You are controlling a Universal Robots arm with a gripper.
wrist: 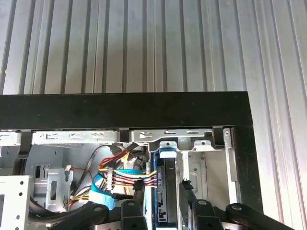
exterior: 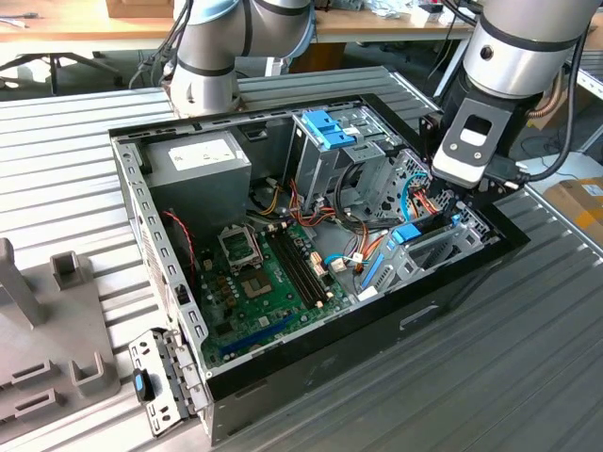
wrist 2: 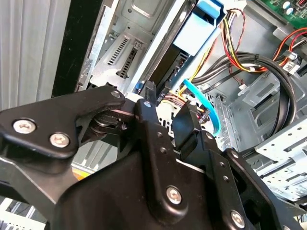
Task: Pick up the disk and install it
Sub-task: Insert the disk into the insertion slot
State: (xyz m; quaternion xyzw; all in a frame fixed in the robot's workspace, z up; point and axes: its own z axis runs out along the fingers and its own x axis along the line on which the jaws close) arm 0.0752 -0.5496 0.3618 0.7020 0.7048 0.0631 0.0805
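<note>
In the first wrist view the disk [wrist: 165, 191] stands on edge in a metal bay in a corner of the open computer case [wrist: 124, 110]. It is a dark slab with a light-blue bracket along its side and a pale end cap. My gripper [wrist: 162, 194] straddles it, open. One black finger [wrist: 138, 199] is on the cable side and the other finger [wrist: 186, 191] on the bay-wall side, each with a thin gap to the disk. In the second wrist view the gripper [wrist 2: 168, 108] points into the same bay. In the exterior view my arm's wrist [exterior: 476, 141] hangs over the case's corner on the exterior view's right.
Coloured cable bundles [wrist: 120, 177] run close beside the disk. The case also holds a grey power-supply box [exterior: 198, 160], a green motherboard [exterior: 264, 273] and a tall metal cage with blue tabs [exterior: 330, 127]. Grey fixtures [exterior: 66, 273] stand on the ribbed table at the exterior view's left.
</note>
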